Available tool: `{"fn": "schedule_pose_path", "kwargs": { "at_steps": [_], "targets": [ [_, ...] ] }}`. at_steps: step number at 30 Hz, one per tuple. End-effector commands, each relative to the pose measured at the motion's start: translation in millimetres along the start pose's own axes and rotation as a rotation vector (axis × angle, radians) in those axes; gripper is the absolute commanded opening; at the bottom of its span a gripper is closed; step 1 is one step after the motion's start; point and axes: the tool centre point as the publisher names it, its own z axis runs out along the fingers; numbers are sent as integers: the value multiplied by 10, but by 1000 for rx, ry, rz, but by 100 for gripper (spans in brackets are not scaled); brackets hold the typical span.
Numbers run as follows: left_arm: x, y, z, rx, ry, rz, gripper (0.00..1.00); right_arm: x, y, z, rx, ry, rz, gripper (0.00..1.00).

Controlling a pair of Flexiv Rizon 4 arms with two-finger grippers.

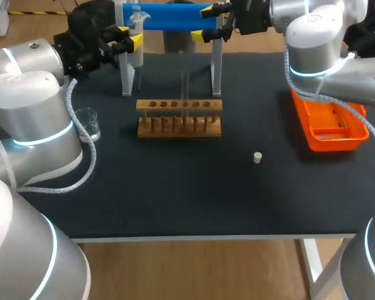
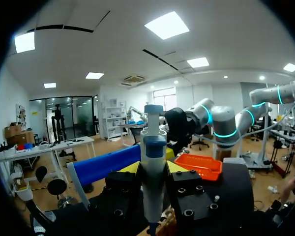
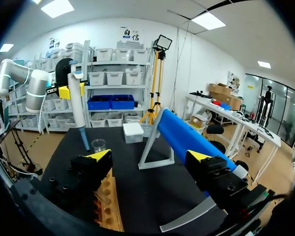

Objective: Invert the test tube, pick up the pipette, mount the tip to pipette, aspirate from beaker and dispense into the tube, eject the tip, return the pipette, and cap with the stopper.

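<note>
**A:** Where is the pipette right now?

**B:** The white and blue plastic pipette [image 2: 153, 162] stands upright in the left gripper [image 2: 153, 168], with both yellow tips clamped on its body. It is at the far left of the table, by the left end of the blue bar stand [image 1: 169, 15]

**A:** And the other arm?

**B:** The right gripper [image 3: 149, 156] has its fingers wide apart and holds nothing. It is by the right end of that bar, which runs just beside one finger

**A:** What about the rest?

**B:** The clear glass test tube [image 1: 185, 99] stands upright in the wooden rack [image 1: 178, 125] in the middle of the black table [image 1: 175, 194]. The clear glass beaker [image 1: 87, 122] sits left of the rack. The small white stopper [image 1: 257, 157] lies nearer and to the right, apart from the rack. The orange plastic tray [image 1: 330, 125] is at the right edge
</note>
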Motion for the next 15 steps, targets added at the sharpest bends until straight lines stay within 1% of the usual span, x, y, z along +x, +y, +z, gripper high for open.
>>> {"fn": "schedule_pose_path", "kwargs": {
  "at_steps": [1,6,11,15],
  "targets": [
    [-67,-3,105,0,-88,-3,0,5,-2,-7,-1,-1,0,100],
    [-232,-31,188,-11,-159,-18,0,5,-2,-7,-1,-1,0,100],
    [-379,-19,289,-30,-204,-39,0,5,-2,-7,-1,-1,0,100],
    [-492,-8,353,-48,-265,-60,0,5,-2,-7,-1,-1,0,100]
  ]
}}
